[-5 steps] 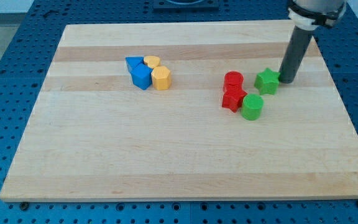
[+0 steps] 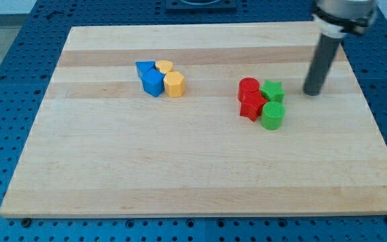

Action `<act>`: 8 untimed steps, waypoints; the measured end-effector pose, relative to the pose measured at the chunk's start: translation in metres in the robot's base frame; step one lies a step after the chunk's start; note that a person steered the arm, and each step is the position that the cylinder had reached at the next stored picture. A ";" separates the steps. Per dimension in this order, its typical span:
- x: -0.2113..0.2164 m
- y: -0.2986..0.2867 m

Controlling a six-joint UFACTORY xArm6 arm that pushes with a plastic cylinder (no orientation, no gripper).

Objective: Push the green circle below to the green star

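Camera view shows the green circle [image 2: 272,115] at the view's right of the board [image 2: 193,168], touching the underside of the green star [image 2: 271,91], with the red star [image 2: 252,106] and red circle [image 2: 249,88] packed against their left; my tip [image 2: 312,93] stands apart to the star's right, touching no block, and the rod carries no fingers to open or close. Any push into this tight cluster risks shoving both reds along or knocking the circle out from under the star. Block edges probably touch, though the gaps are too small to confirm, and the rod's upper end is cut off at the view's top.
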State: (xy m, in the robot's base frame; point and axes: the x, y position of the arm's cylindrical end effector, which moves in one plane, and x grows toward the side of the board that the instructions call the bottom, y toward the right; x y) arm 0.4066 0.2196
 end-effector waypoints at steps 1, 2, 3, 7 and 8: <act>0.053 0.007; 0.100 -0.026; 0.103 -0.089; 0.072 -0.109; 0.084 -0.081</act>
State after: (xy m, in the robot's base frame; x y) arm 0.4906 0.1383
